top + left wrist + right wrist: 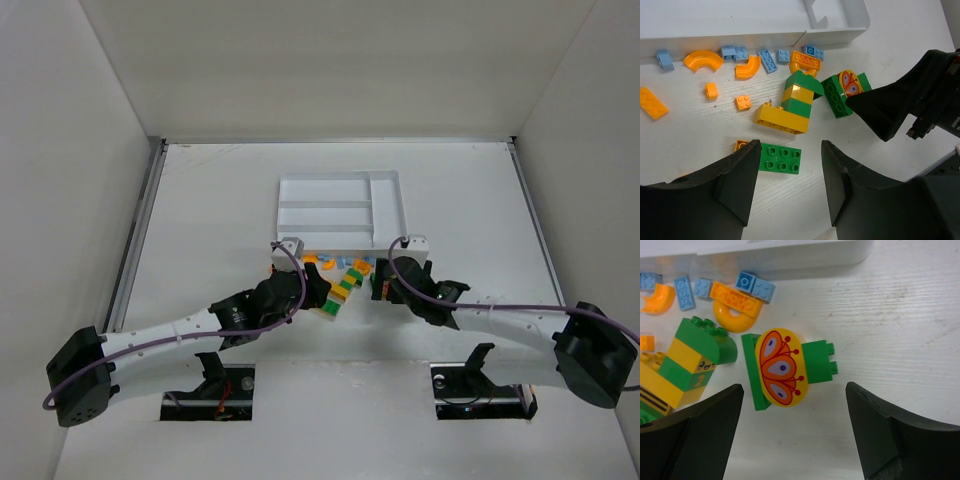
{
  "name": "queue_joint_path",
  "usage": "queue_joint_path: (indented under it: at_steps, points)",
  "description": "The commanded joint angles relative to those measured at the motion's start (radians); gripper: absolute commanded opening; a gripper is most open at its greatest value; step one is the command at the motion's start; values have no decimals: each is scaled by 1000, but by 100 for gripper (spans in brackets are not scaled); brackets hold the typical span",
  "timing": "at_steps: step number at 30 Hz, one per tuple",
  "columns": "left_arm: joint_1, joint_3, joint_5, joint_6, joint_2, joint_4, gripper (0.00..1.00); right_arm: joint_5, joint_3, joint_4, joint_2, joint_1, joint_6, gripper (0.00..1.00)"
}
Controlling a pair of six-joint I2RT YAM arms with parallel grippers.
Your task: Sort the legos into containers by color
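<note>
The white tray (283,215) stands at mid-table; I see no bricks in its slots. The legos (340,275) lie loose just in front of it. My left gripper (790,149) is open and empty, over a green plate (780,158), next to a green-and-yellow stack (799,100). My right gripper (794,387) is open and empty, its jaws either side of a green brick with a yellow butterfly face (780,367). Both grippers (318,290) (380,280) hover at the pile.
Orange arches (703,60), light blue bricks (735,52) and small orange bricks (743,102) lie along the tray's front wall (740,37). The right gripper's finger (880,115) is close beside the butterfly brick (847,90). White walls enclose the table.
</note>
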Motion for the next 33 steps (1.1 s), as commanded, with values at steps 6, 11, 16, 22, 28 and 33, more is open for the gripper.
queue_joint_path:
  at_steps: [6,11,16,22,28,33]
  points:
    - [16,1,15,-15,-6,57,53,-46,21,83,79,-16,-26,91]
    - [11,2,25,-40,-17,68,59,-35,21,100,110,-17,-30,89]
    - [39,-1,93,-86,-17,86,61,-29,38,110,142,-22,-41,89]
    - [56,-21,117,-113,-31,105,61,-12,58,121,177,-31,-53,88]
    - [65,-33,118,-127,-60,88,61,-3,81,126,214,-31,-69,86]
    - [66,-25,122,-140,-60,86,63,10,74,127,208,-28,-66,71]
